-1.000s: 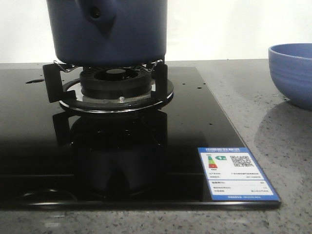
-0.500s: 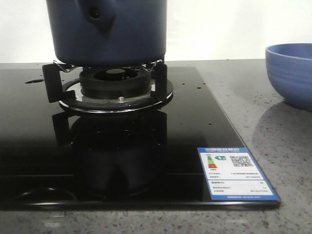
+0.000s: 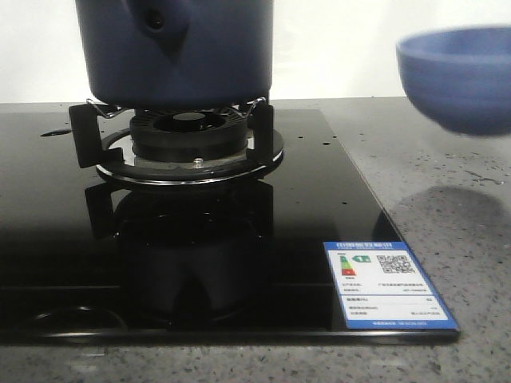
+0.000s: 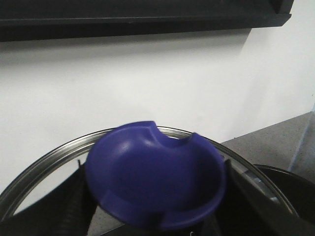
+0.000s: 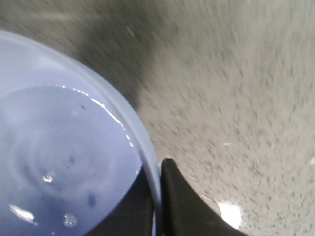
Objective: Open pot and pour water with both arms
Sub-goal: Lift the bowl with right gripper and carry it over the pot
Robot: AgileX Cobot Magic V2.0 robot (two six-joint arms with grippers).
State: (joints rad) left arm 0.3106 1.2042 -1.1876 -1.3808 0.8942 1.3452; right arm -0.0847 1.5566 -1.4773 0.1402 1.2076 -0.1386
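Bowl (image 5: 64, 162) holds water, my right tool (image 5: 160, 196) clamped on rim, lifted off desk (image 3: 431, 199) at 2 o'clock. Pot (image 3: 176, 52) upright on burner (image 3: 190, 136), stub facing camera. Left tool: state can't tell.

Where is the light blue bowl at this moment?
In the front view the light blue bowl is at the right edge, lifted above the grey counter, to the right of the pot that sits on the burner.

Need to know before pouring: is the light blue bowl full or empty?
Holds water: the bowl shows a rippled surface with glints. Front view shows it lifted.
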